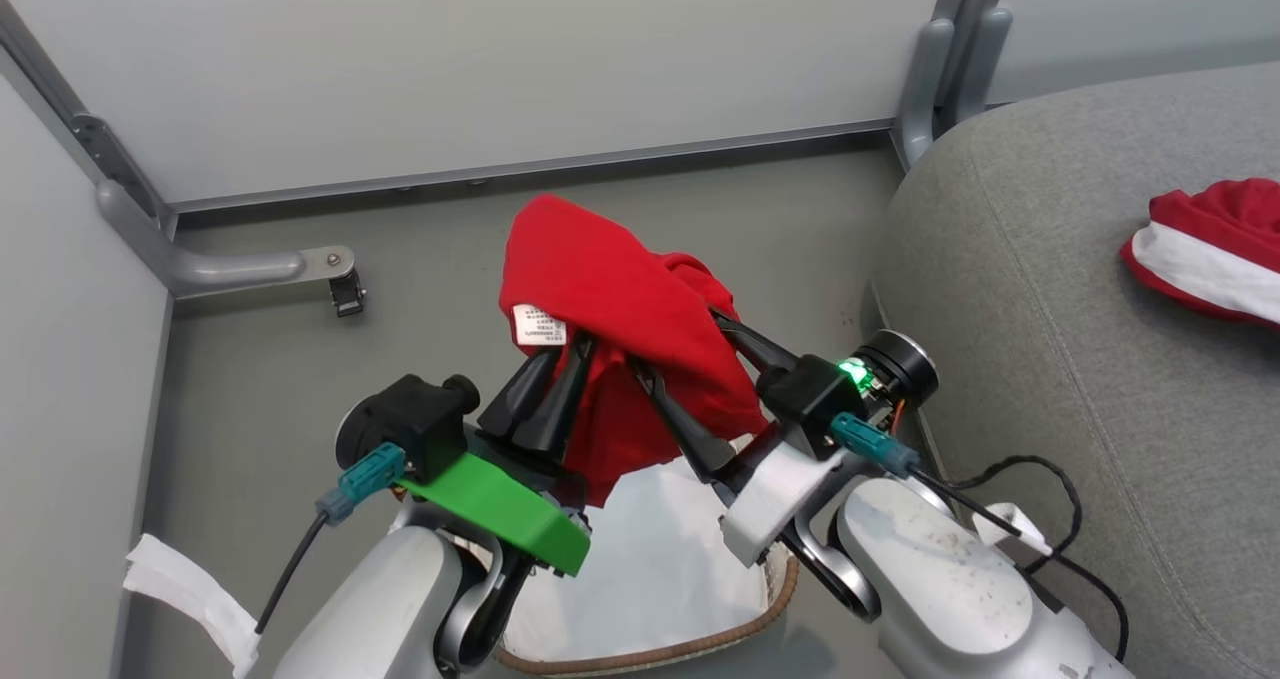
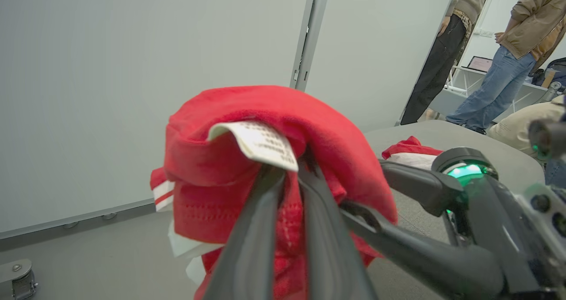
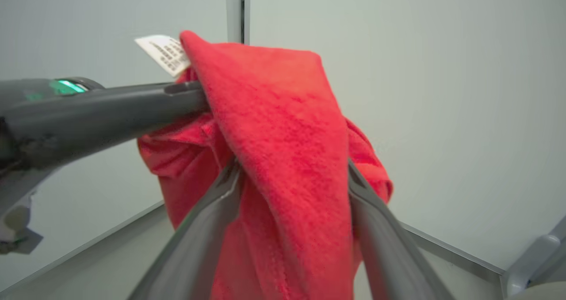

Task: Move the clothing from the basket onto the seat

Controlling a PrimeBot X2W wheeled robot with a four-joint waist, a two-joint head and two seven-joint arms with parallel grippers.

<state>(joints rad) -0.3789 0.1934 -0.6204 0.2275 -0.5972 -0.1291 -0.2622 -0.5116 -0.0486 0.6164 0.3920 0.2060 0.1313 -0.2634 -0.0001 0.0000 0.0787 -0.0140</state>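
1. Our left gripper (image 1: 565, 344) is clenched on the plain red garment (image 1: 600, 269). Its two fingers are pressed close together on the cloth, just under the small white label (image 1: 540, 324).
2. Our right gripper (image 1: 675, 339) is released, with its fingers standing wide apart. A thick fold of the same garment hangs over and between them and touches both.
3. We hold the plain red garment up in the air above the basket (image 1: 700, 644). Its lower end hangs down toward the white liner (image 1: 650, 559), and we cannot tell whether it touches.
4. The basket sits on the grey floor (image 1: 270, 379) just beside the seat (image 1: 1020, 289). It is low in the head view, partly hidden behind our forearms.
5. The red-and-white garment (image 1: 1210, 244) lies bunched on the seat, well apart from the basket, at the right edge of the head view.
6. In the left wrist view the label (image 2: 261, 145) curls over the top of our closed fingers (image 2: 252, 242). Our right gripper reaches into the cloth from the right of that view.
7. Two people (image 2: 508, 70) stand in the background beyond the seat.
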